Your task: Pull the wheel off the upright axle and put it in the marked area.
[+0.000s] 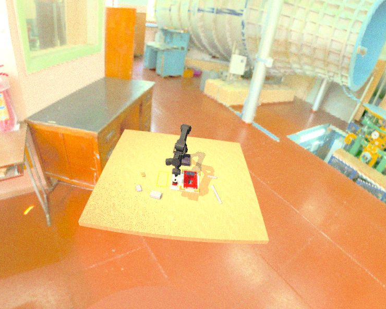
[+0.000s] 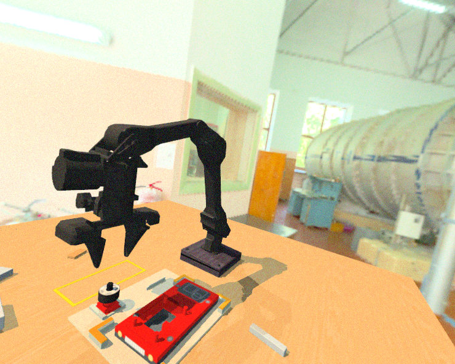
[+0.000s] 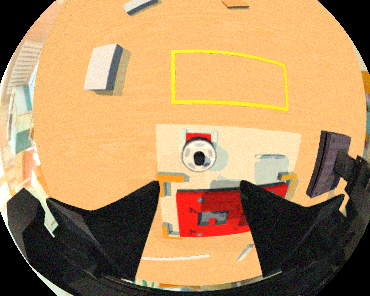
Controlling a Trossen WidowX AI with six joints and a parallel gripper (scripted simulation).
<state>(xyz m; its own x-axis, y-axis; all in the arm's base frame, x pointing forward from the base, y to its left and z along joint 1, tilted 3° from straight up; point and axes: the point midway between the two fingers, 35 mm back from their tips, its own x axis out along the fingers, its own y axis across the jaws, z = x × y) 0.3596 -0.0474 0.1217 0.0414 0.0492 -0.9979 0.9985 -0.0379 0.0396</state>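
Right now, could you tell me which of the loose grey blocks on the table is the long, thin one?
The longer of the two grey bars lying beside the red car; the other blocks sit beyond the yellow outline.

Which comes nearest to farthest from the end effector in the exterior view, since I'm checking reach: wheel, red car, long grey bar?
1. Wheel, below the open end effector.
2. Red car, beside the wheel.
3. Long grey bar, beyond the car.

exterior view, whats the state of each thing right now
claw: open, holding nothing, above the table
wheel: on its upright axle, untouched
marked area: nothing inside it
red car body: lying flat on its base plate
grey bar: lying flat on the table
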